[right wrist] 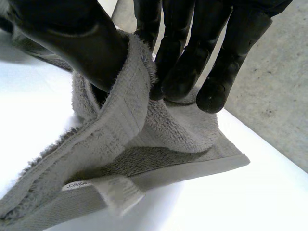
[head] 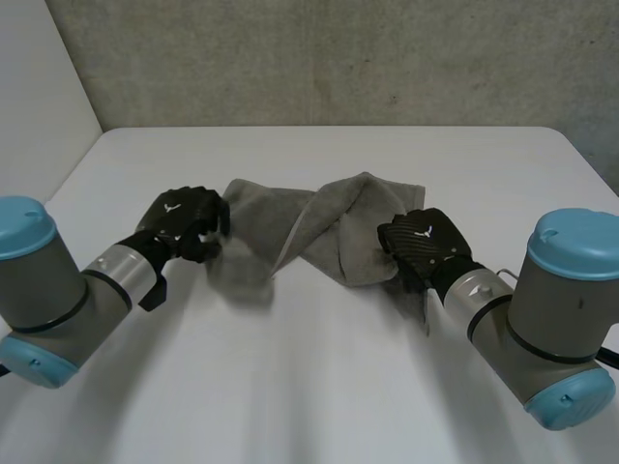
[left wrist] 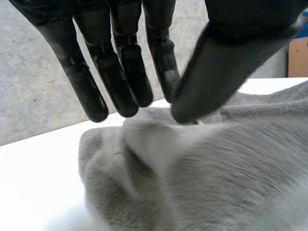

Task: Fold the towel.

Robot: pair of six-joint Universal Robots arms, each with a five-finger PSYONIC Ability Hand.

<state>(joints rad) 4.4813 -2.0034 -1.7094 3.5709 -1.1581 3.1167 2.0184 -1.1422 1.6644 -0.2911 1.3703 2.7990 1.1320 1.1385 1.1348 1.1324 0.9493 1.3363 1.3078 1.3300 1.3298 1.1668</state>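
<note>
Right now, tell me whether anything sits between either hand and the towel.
Nothing visible does. The right hand pinches a fold of the towel between thumb and fingers at its right end. The left hand is at the left end with curled fingers, its thumb tip at the cloth.

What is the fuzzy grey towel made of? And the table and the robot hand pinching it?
The towel looks like terry cloth, probably cotton: tiny fuzzy loops, a flat woven band along its edge. The table looks like smooth white laminate or painted board, faintly shiny. The right robot hand looks like matte black plastic or rubber; I can't tell which.
</note>
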